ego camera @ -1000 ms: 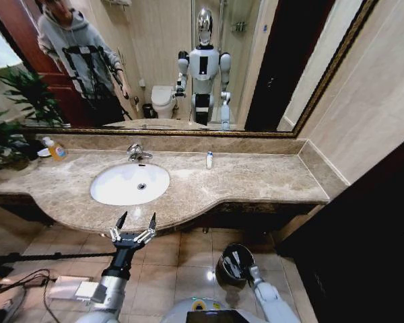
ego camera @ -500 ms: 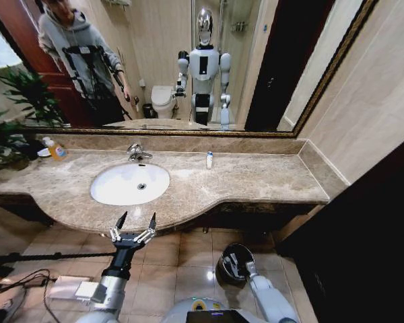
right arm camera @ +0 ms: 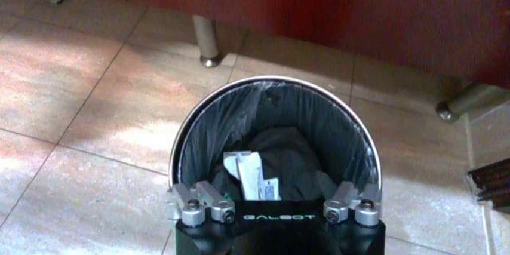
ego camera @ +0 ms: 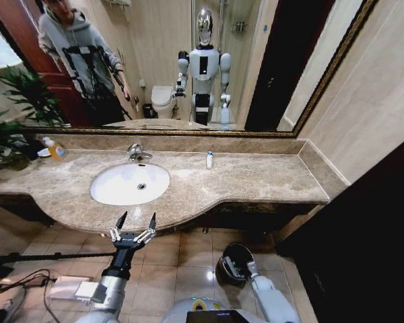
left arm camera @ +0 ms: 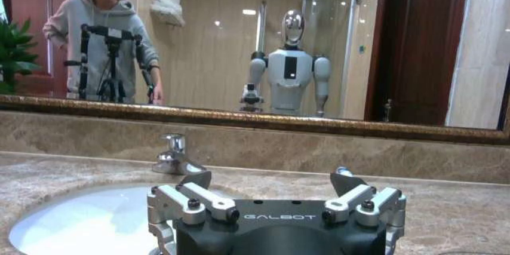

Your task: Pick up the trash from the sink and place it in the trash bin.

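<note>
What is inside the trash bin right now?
The trash bin holds a dark liner and flat white trash. The right gripper over its near rim hides whatever lies beneath it.

The sink (ego camera: 130,184) is set in the countertop (ego camera: 256,178), with the faucet (ego camera: 136,153) behind it, a soap bottle (ego camera: 54,149) far to its left and a small bottle (ego camera: 209,160) to its right. The trash bin (ego camera: 230,261) stands on the floor below the counter's front edge, with trash (right arm camera: 253,178) lying inside it.

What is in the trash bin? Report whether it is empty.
Not empty. The trash bin holds flat white packets on its black liner, seen beneath the right gripper.
</note>
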